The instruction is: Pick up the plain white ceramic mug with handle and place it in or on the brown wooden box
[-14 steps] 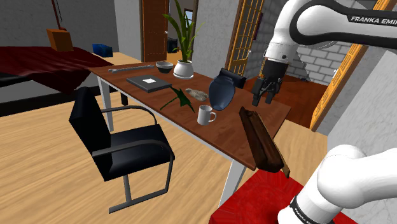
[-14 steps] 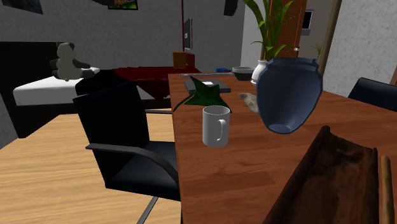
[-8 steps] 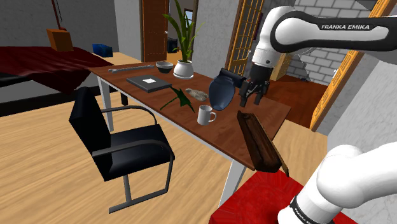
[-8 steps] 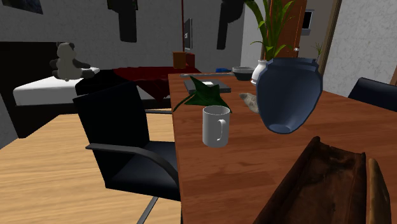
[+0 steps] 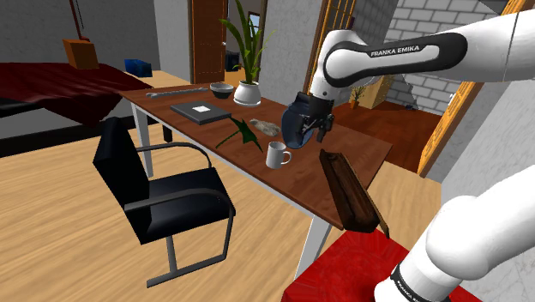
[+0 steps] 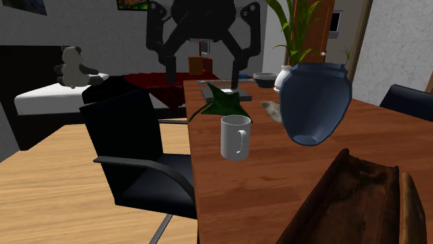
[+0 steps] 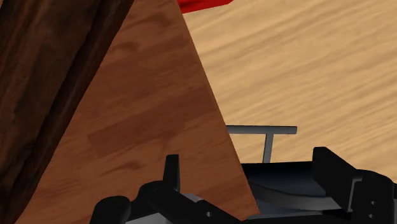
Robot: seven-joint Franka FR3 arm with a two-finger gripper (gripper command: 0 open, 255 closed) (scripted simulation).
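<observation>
The plain white handled mug (image 5: 276, 155) stands upright near the brown wooden table's (image 5: 302, 182) long edge by the black chair (image 5: 171, 196). The black gripper (image 5: 312, 134) hovers above, fingers (image 6: 166, 69) spread, not touching it.

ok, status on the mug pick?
Gripper open, empty, in the air by the vase. Mug upright on the table, untouched. Vase close beside it, may crowd the approach.

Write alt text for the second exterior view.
A white mug stands on a brown table beside a blue vase. A black gripper hangs at the picture's top, jaws apart; a dark wooden box lies at lower right.
</observation>
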